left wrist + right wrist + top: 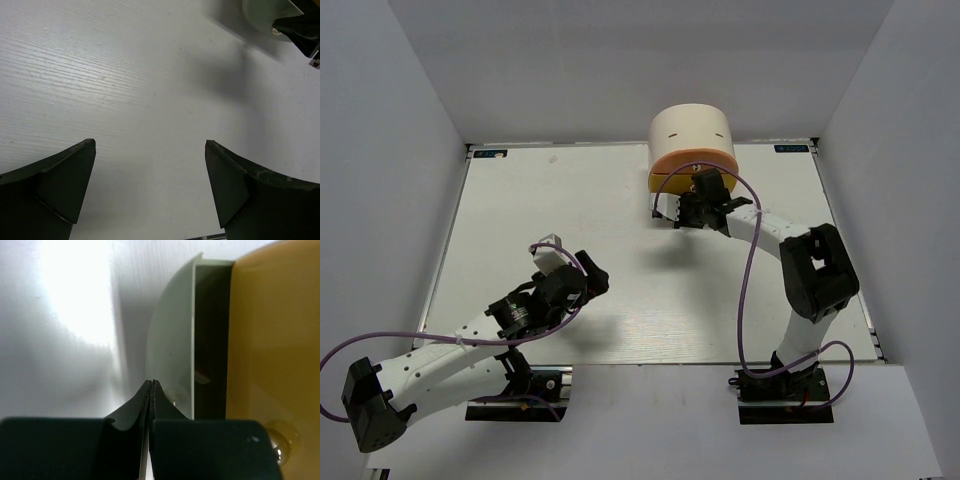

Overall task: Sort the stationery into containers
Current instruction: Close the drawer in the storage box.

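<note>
Overhead and wrist views. White worktop (620, 200), walled in by pale panels (390, 150) on three sides. Cream drum-shaped organiser (691, 128) at the far edge, a little right of centre, with its orange drawer (692, 162) facing the arms. Right arm (815, 265) reaches from its base to the organiser's front. Left arm (440, 360) lies low over the near-left of the worktop, well apart from the organiser. In the right wrist view a pale green drawer (172, 350) stands out from the body beside the yellow drawer (270, 330), with a dark gap between them. Right gripper (151, 386) — jaws pressed together, nothing seen between them — has its tips at the green drawer's curved front; whether they touch it cannot be told. Left gripper (150, 145) — jaws spread wide, empty — hangs over bare worktop, pointed toward the organiser. Small round knob (281, 446) on the yellow drawer, at the lower right of that view. A pale sliver (202, 376) in the dark gap is perhaps an item inside the drawer, but it is too dim to name.
</note>
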`<state>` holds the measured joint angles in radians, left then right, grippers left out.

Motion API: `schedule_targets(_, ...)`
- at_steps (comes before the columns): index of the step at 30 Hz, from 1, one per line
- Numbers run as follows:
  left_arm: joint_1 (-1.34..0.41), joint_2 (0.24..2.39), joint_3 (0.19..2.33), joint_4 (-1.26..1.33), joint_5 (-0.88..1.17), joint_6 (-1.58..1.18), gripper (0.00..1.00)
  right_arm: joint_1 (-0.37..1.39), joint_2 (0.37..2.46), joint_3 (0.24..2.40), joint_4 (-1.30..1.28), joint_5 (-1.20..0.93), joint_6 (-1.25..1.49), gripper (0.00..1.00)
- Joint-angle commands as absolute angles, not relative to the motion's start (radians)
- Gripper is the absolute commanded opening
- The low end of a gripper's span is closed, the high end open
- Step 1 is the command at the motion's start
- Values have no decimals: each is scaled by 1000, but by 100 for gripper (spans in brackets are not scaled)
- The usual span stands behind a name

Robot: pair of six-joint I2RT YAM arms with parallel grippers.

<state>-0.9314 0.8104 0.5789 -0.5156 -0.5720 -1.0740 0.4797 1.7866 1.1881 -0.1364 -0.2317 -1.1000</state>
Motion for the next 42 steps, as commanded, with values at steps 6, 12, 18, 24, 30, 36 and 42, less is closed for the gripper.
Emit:
schedule_targets(6,-936,799,583,-525,-574,-1086,100,480,1839,1184,121,-58,-1029,0)
schedule_targets(12,-936,799,583,-525,-574,-1086,100,479,1824,1141,173,-28,-1039,0)
schedule_targets(18,-936,799,583,-525,-574,-1086,100,476,1830,1120,231,-5,-1037,0)
schedule_targets(24,-936,799,583,-534,-574,-1086,100,474,1848,1129,253,-5,-1040,0)
schedule_targets(30,-936,799,583,-534,-574,-1086,100,477,1853,1134,270,29,-1042,14)
schedule_targets(36,-936,799,583,-543,-574,-1086,100,474,1798,1132,149,-107,-1026,5)
schedule_targets(42,-936,779,574,-532,-565,-1086,100,471,1604,1071,-160,-440,-937,14)
